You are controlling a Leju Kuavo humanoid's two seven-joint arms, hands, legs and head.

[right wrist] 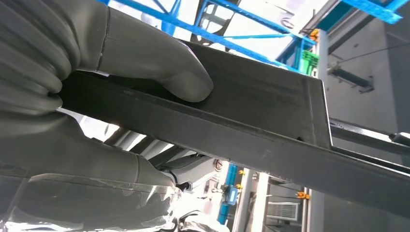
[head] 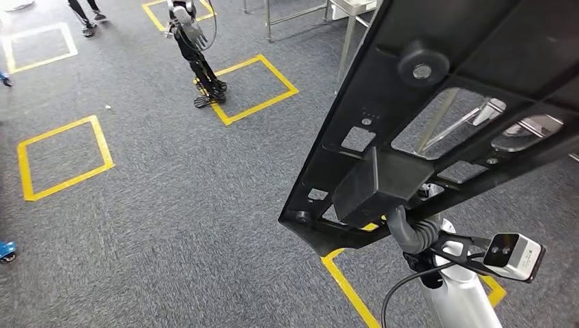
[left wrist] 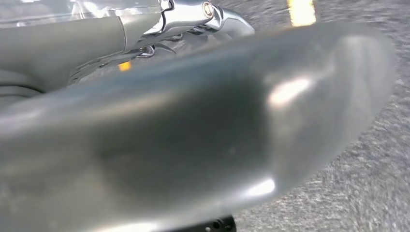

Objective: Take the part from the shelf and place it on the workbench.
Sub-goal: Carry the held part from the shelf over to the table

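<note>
The part [head: 471,41] is a large flat black panel with several cut-out windows and a round boss. It hangs tilted over the carpet at the right of the head view. My right hand [head: 410,231] grips its lower edge from beneath. In the right wrist view the grey thumb [right wrist: 164,67] presses on top of the black panel [right wrist: 270,111] while the rest of the hand [right wrist: 72,145] clamps it from the other side. In the left wrist view my left hand [left wrist: 169,145] is a close, blurred grey shape with silver fingers [left wrist: 193,14] stretched over the carpet, holding nothing.
Grey carpet carries yellow tape squares [head: 65,154]. Metal table legs [head: 348,34] stand at the back, beyond the panel. A dark jointed robot figure [head: 198,61] stands at the back centre, and a person's feet [head: 87,27] are at the back left. Blue shelf framing [right wrist: 203,29] lies behind the panel.
</note>
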